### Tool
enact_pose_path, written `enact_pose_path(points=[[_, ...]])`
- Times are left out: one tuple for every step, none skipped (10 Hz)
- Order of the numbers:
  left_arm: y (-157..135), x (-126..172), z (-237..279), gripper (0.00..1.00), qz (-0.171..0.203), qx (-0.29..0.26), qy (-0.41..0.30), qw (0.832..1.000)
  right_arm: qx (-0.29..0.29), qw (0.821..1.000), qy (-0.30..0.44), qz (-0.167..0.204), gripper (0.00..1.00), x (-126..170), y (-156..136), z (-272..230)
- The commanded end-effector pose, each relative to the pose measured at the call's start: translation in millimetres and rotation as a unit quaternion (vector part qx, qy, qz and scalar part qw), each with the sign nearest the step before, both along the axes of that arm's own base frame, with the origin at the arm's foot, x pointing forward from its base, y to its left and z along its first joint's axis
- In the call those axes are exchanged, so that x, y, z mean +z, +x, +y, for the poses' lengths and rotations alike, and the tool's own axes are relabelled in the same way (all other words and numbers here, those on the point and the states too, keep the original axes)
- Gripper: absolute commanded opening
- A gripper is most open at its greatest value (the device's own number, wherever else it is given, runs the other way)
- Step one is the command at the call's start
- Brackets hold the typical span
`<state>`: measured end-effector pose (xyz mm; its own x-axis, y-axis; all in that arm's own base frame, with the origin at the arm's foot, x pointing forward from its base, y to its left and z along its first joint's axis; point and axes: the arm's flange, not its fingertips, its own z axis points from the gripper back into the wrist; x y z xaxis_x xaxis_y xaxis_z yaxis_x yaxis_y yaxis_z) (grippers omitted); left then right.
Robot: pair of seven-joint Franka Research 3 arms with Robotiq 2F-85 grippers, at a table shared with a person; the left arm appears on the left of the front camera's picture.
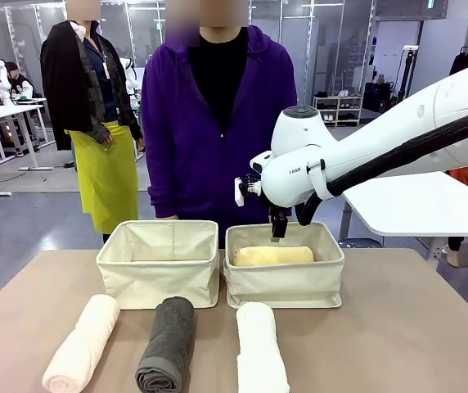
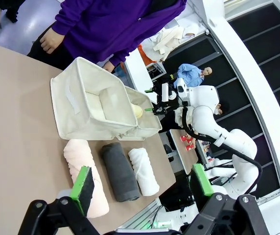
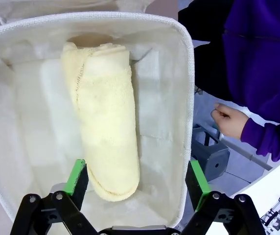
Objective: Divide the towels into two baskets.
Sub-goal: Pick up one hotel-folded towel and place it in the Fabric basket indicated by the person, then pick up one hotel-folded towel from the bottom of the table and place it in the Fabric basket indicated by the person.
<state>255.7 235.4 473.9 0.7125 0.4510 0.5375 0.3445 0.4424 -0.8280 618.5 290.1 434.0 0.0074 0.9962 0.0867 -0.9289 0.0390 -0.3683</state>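
Right tool [image 1: 277,228] hangs spread and empty over the right basket [image 1: 285,282], where the yellow towel [image 1: 273,255] lies. Left tool [image 2: 142,188] is spread too, above the desk [image 1: 398,327]. Pink towel [image 1: 83,344], grey towel [image 1: 167,344] and white towel [image 1: 260,352] lie in front of the baskets. Rising off-centre, a finger could snag the soft wall and drag the basket.

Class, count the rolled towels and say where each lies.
4. The yellow towel lies in the right basket; the pink towel, grey towel and white towel lie on the table before the baskets. Part of the left basket is hidden.
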Motion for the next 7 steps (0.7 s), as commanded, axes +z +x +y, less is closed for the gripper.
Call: enact_pose_path(points=[[-0.7, 2.1, 2.4, 1.0, -0.012, -0.002, -0.006, 1.0, 0.011, 1.0, -0.005, -0.002, 1.0, 0.7, 1.0, -0.2], [-0.7, 2.1, 2.4, 1.0, -0.012, -0.002, -0.006, 1.0, 0.011, 1.0, -0.005, -0.002, 1.0, 0.7, 1.0, -0.2], [-0.7, 2.1, 2.4, 1.0, -0.012, -0.002, -0.006, 1.0, 0.011, 1.0, -0.005, -0.002, 1.0, 0.7, 1.0, -0.2], [-0.7, 2.1, 2.4, 1.0, -0.012, -0.002, -0.006, 1.0, 0.011, 1.0, -0.005, -0.002, 1.0, 0.7, 1.0, -0.2], [-0.7, 2.1, 2.4, 1.0, -0.012, -0.002, -0.006, 1.0, 0.011, 1.0, -0.005, -0.002, 1.0, 0.7, 1.0, -0.2], [-0.7, 2.1, 2.4, 1.0, -0.012, -0.002, -0.006, 1.0, 0.011, 1.0, -0.005, -0.002, 1.0, 0.7, 1.0, -0.2], [-0.7, 2.1, 2.4, 1.0, -0.012, -0.002, -0.006, 1.0, 0.001, 1.0, 0.0, 0.0, 1.0, -0.5, 0.3, 0.5]])
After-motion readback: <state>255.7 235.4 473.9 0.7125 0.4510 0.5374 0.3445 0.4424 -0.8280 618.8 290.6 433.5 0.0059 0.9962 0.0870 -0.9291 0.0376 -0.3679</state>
